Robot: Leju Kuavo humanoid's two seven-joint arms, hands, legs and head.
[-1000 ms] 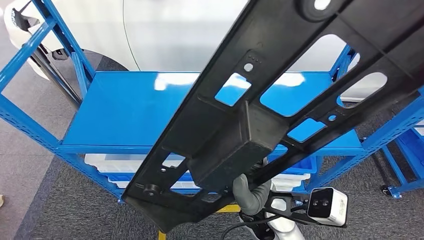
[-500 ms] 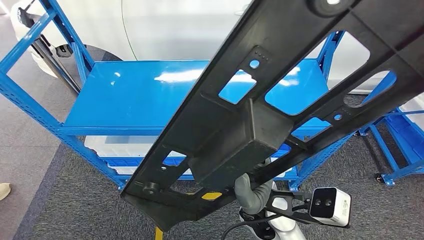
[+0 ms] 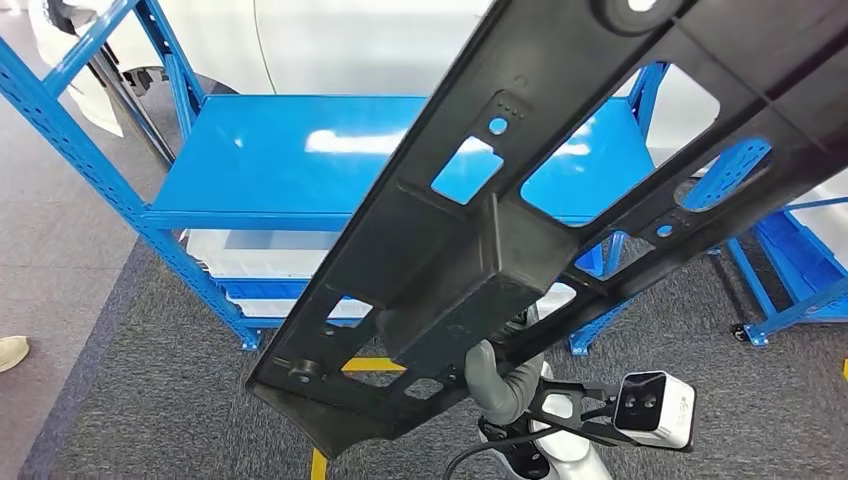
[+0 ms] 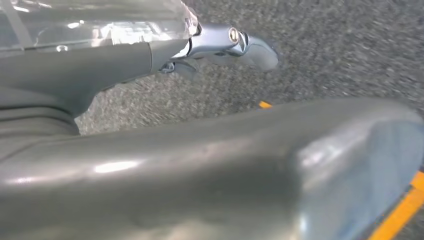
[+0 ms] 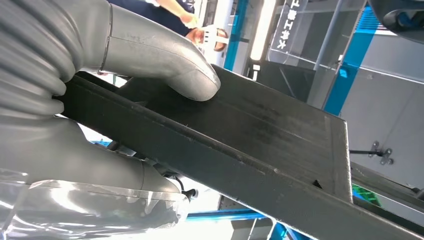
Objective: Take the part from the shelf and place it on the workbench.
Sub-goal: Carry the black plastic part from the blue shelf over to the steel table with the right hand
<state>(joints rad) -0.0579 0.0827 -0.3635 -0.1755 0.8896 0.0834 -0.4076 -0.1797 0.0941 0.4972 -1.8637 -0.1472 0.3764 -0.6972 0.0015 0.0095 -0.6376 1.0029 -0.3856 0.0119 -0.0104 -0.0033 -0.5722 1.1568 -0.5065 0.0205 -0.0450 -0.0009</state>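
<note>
left hand (image 4: 150, 165): hangs over grey carpet, fingers' state cannot be told | blue metal shelf (image 3: 290, 165): ahead, part already off it | long black perforated plastic part (image 3: 520, 230): held aloft, long axis running low-left to high-right | right hand (image 5: 75, 100): thumb clamps its edge from beneath | desk unseen; the part's long ends need swing room.

Part (image 3: 560, 180): black, matte, blue seen through cut-outs. Shelf (image 3: 290, 160): bright blue, glossy, white glare patches on deck; uprights dotted with hole rows. Bins (image 3: 260, 255) under deck: white. Floor (image 3: 150, 400): dark grey speckled carpet, yellow line (image 3: 318, 465) painted across. Right hand (image 5: 100, 60): grey, ribbed cover. Left hand (image 4: 150, 165): grey, glossy sheen. Wrist camera (image 3: 655, 408): white, black face.
</note>
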